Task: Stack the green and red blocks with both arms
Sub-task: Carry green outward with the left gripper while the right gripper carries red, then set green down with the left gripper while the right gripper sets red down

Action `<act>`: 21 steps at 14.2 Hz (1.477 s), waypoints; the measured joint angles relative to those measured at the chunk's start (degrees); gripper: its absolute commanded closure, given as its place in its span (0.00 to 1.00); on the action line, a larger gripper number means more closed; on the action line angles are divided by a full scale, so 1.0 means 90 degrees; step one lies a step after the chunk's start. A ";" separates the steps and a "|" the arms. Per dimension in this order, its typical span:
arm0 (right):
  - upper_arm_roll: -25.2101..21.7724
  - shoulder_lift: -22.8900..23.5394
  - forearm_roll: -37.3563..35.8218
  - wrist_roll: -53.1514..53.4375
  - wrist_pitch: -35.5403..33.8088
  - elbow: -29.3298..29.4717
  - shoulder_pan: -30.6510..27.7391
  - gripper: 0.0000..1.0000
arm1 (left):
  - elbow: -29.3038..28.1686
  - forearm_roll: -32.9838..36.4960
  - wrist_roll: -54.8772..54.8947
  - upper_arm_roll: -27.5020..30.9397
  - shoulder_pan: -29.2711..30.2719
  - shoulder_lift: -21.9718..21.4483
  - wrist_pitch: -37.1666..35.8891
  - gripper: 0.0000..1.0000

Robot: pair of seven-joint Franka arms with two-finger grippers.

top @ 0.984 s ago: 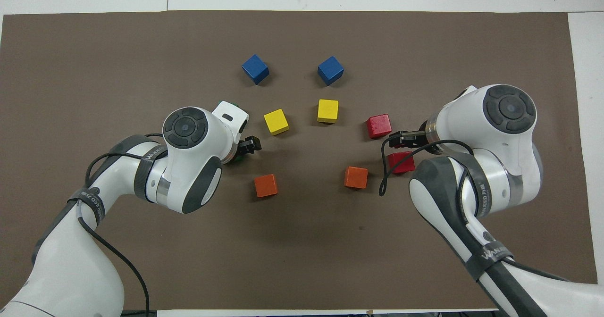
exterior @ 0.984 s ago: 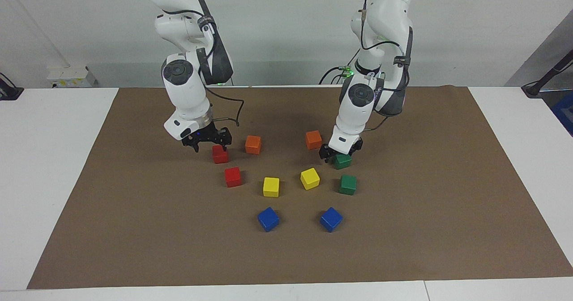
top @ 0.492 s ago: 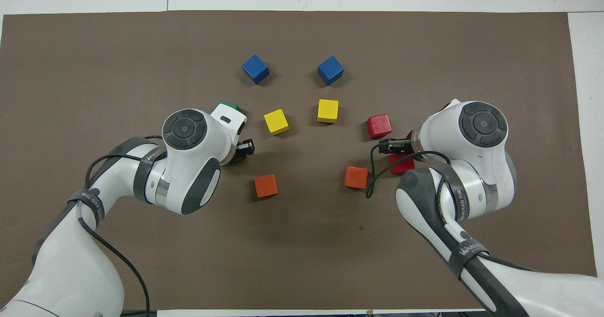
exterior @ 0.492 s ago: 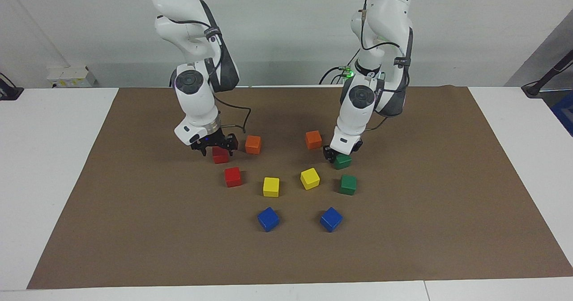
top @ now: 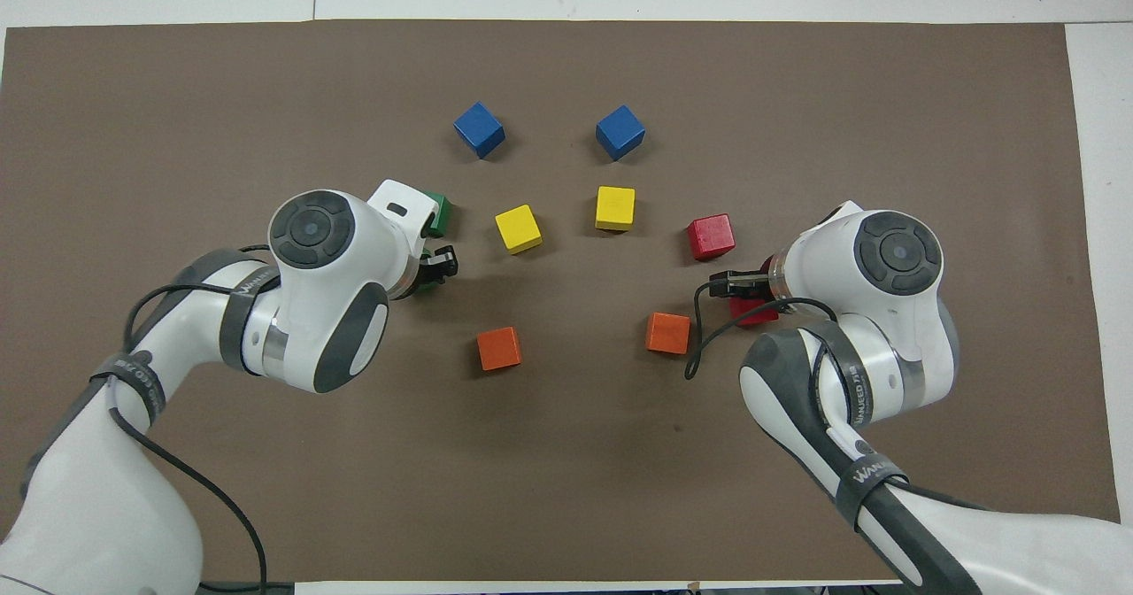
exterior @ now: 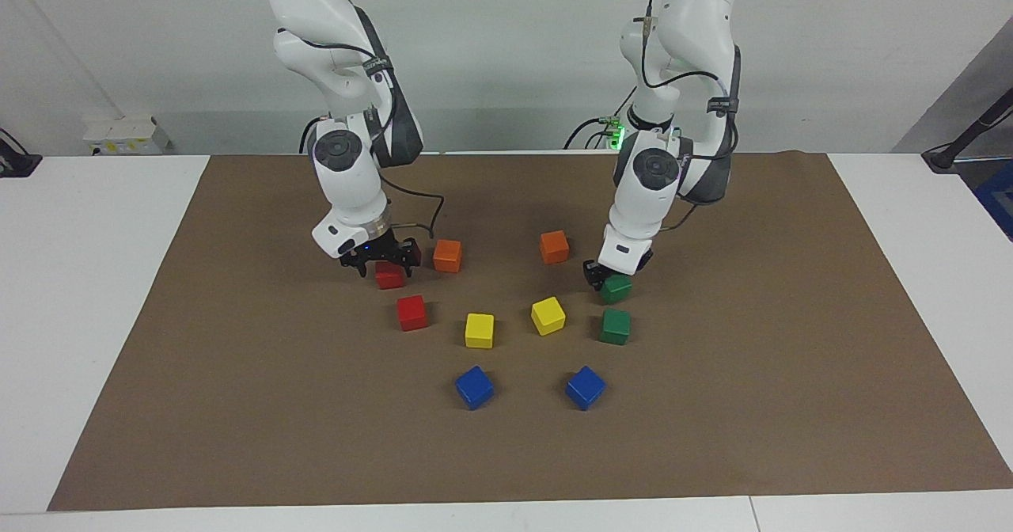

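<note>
My right gripper (exterior: 381,263) is low over the nearer red block (exterior: 389,278), open, with a finger on either side of it. In the overhead view the right gripper (top: 739,287) covers only the far part of that red block (top: 754,313). The second red block (exterior: 411,312) lies a little farther out. My left gripper (exterior: 604,276) is down on the nearer green block (exterior: 616,289) and seems shut on it. From overhead only an edge of that green block (top: 425,286) shows under the left gripper (top: 435,273). The second green block (exterior: 615,326) lies just farther out.
Two orange cubes (exterior: 447,256) (exterior: 555,247) lie between the grippers. Two yellow cubes (exterior: 479,330) (exterior: 548,315) and two blue cubes (exterior: 474,387) (exterior: 585,387) lie farther out. A brown mat (exterior: 237,405) covers the table.
My right gripper has swung in and come down around the nearer red block. My left gripper and the nearer green block have shifted a little toward the left arm's end.
</note>
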 measured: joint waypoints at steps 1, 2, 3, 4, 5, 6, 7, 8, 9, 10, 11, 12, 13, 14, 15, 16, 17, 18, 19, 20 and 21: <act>0.0000 0.0000 0.0000 0.0000 0.0034 -0.0022 0.0005 0.46 | 0.0024 0.0000 0.0339 0.0012 0.0272 -0.0188 -0.0224 1.00; 0.0001 0.0000 0.0000 0.0000 0.0040 -0.0037 0.0010 0.99 | 0.0034 0.0000 0.0768 0.0026 0.0622 -0.0400 -0.0466 1.00; 0.0001 0.0000 0.0000 0.0000 0.0041 -0.0050 0.0013 1.00 | 0.0035 0.0000 0.1301 0.0042 0.1063 -0.0626 -0.0703 1.00; 0.0000 0.0000 0.0000 -0.0001 0.0042 -0.0054 0.0013 1.00 | 0.0032 0.0000 0.1828 0.0059 0.1496 -0.0794 -0.0865 1.00; -0.0003 0.0000 -0.0004 -0.0026 0.0042 -0.0048 0.0005 1.00 | 0.0020 0.0000 0.2359 0.0072 0.1919 -0.0900 -0.0935 1.00; -0.0012 0.0001 -0.0013 -0.0116 0.0029 -0.0012 -0.0030 1.00 | -0.0003 0.0000 0.2872 0.0082 0.2301 -0.0943 -0.0942 1.00; -0.0031 0.0005 -0.0017 -0.0315 -0.0071 0.0087 -0.0120 1.00 | -0.0026 0.0000 0.3394 0.0086 0.2663 -0.0943 -0.0942 1.00; -0.0046 0.0023 -0.0020 -0.0623 -0.0336 0.0302 -0.0305 1.00 | -0.0054 0.0000 0.3881 0.0088 0.2999 -0.0936 -0.0938 1.00; -0.0059 0.0061 -0.0020 -0.0973 -0.0644 0.0612 -0.0545 1.00 | -0.0089 0.0000 0.4290 0.0088 0.3282 -0.0931 -0.0911 1.00; -0.0070 0.0120 -0.0020 -0.1280 -0.0855 0.0923 -0.0785 1.00 | -0.0146 0.0000 0.4627 0.0089 0.3505 -0.0924 -0.0817 1.00; -0.0079 0.0191 -0.0025 -0.1523 -0.0908 0.1157 -0.1014 1.00 | -0.0231 0.0000 0.4899 0.0088 0.3673 -0.0907 -0.0646 1.00; -0.0087 0.0264 -0.0037 -0.1690 -0.0883 0.1296 -0.1216 1.00 | -0.0332 0.0000 0.5075 0.0085 0.3775 -0.0875 -0.0425 1.00; -0.0094 0.0332 -0.0055 -0.1775 -0.0832 0.1363 -0.1394 1.00 | -0.0437 0.0000 0.5160 0.0086 0.3815 -0.0829 -0.0224 1.00; -0.0097 0.0395 -0.0086 -0.1803 -0.0767 0.1384 -0.1544 1.00 | -0.0526 0.0000 0.5179 0.0079 0.3818 -0.0778 -0.0068 1.00; -0.0103 0.0456 -0.0144 -0.1832 -0.0708 0.1390 -0.1665 1.00 | -0.0591 0.0000 0.5183 0.0060 0.3818 -0.0728 0.0039 1.00; -0.0104 0.0520 -0.0221 -0.1882 -0.0619 0.1391 -0.1771 1.00 | -0.0636 0.0000 0.5183 0.0043 0.3817 -0.0671 0.0133 1.00; -0.0106 0.0596 -0.0254 -0.1957 -0.0481 0.1392 -0.1854 1.00 | -0.0659 0.0000 0.5196 0.0032 0.3817 -0.0595 0.0219 1.00; -0.0106 0.0679 -0.0255 -0.2027 -0.0362 0.1394 -0.1914 1.00 | -0.0671 0.0000 0.5248 0.0026 0.3817 -0.0504 0.0300 1.00; -0.0106 0.0759 -0.0256 -0.2057 -0.0277 0.1395 -0.1955 1.00 | -0.0678 0.0000 0.5318 0.0026 0.3818 -0.0405 0.0369 1.00; -0.0106 0.0813 -0.0257 -0.2066 -0.0235 0.1397 -0.1976 1.00 | -0.0680 0.0000 0.5367 0.0026 0.3818 -0.0324 0.0436 1.00; -0.0107 0.0847 -0.0257 -0.2069 -0.0232 0.1397 -0.1980 1.00 | -0.0682 0.0000 0.5391 0.0026 0.3818 -0.0243 0.0498 1.00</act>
